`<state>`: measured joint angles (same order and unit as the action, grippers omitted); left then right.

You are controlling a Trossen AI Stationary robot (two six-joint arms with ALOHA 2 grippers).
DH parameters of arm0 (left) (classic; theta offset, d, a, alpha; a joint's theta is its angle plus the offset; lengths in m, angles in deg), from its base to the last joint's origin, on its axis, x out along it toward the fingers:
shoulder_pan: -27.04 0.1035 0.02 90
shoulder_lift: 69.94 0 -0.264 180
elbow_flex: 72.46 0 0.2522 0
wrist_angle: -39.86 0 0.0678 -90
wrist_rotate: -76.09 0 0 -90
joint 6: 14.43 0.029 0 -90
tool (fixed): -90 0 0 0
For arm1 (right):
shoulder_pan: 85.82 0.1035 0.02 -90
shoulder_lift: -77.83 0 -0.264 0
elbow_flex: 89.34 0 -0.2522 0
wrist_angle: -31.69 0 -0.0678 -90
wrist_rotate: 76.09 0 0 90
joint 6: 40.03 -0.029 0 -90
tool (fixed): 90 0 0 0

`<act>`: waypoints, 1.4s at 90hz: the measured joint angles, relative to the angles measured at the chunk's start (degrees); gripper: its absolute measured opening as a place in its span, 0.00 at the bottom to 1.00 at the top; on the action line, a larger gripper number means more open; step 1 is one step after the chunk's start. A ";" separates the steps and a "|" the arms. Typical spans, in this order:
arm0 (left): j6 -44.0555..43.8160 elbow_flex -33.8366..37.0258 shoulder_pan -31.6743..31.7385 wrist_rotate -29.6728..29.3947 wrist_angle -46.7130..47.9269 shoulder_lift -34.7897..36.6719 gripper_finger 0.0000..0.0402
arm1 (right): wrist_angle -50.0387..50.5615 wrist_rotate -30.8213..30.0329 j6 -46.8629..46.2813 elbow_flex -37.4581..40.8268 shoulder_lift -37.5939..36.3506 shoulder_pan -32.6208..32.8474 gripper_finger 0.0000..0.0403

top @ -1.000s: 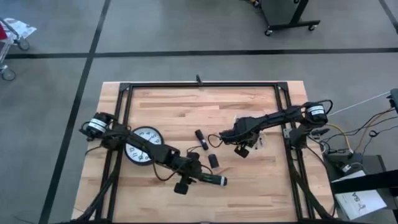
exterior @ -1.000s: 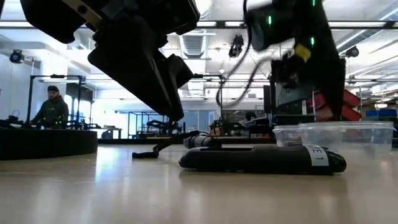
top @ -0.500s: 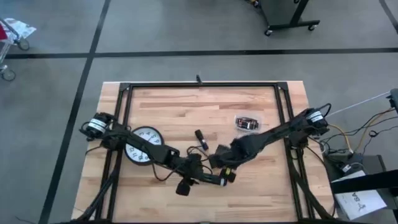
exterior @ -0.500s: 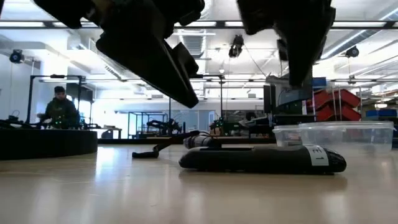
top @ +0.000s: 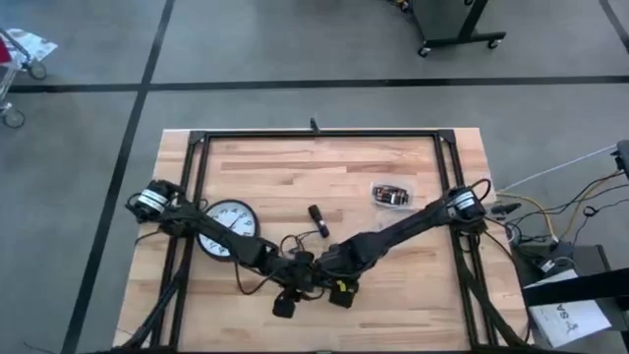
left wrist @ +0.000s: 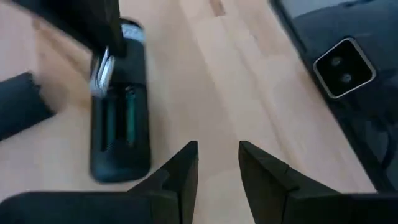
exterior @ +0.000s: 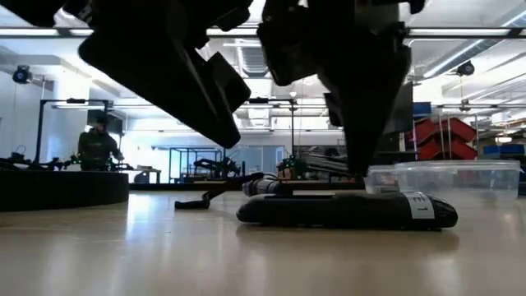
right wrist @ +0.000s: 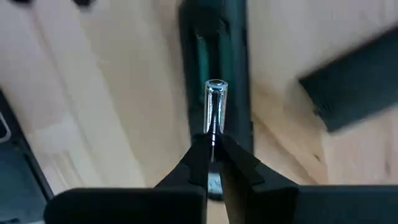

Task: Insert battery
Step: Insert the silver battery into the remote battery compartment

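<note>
Silver battery point(right wrist: 215, 102) pinched in right gripper point(right wrist: 211, 144) jaws — directly above remote point(right wrist: 214, 37).

Both arms were dark and slender, each carrying a silver-and-black cylindrical joint near the frame's side edges, thin black cables trailing along the links, and tapered matte-black fingers point(right wrist: 208, 163) at the frame's bottom.

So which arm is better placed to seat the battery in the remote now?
The right. Its gripper holds the battery directly over the remote's open compartment, while the left gripper is open, empty and beside it.
</note>
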<state>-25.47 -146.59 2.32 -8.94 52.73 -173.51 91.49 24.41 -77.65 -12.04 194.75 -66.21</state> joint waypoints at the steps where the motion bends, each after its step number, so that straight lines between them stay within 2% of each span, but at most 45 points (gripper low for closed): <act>1: 0.01 0.25 -0.08 -0.01 -0.70 0.00 0.24 | -0.16 0.01 0.11 0.00 0.00 0.00 0.00; 14: 0.22 3.59 -0.88 -1.32 -9.96 0.00 0.24 | -2.37 -0.04 0.80 0.05 0.21 -0.01 0.00; 37: 3.20 8.85 -1.86 -3.70 -16.82 0.02 0.24 | -6.03 0.04 2.16 0.11 2.94 -0.23 0.00; 43: 3.83 9.91 -2.40 -8.91 -20.01 0.02 0.24 | -6.46 0.23 2.41 0.09 3.24 -0.24 0.00; 53: 5.49 12.00 -3.57 -22.09 -22.70 -0.13 0.24 | -6.55 0.20 2.36 0.09 3.41 -0.24 0.00; 58: 6.68 12.64 -3.78 -25.32 -24.73 -0.38 0.24 | -6.57 0.20 2.29 0.09 3.41 -0.26 0.00; 86: 9.48 15.18 -3.24 -24.50 -40.17 -4.14 0.24 | -6.58 0.01 2.24 0.12 3.38 -0.44 0.00; 101: 9.33 13.72 -2.87 -28.05 -40.12 -7.36 0.24 | -6.08 -0.04 2.18 -0.39 3.32 -0.48 0.00; 126: 9.48 12.15 -2.23 -28.24 -40.23 -9.22 0.24 | -4.40 -0.41 2.17 -1.46 2.96 -0.55 0.00</act>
<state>-15.99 -134.44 0.08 -37.18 12.50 -182.73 87.09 24.00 -75.48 -13.51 197.71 -66.75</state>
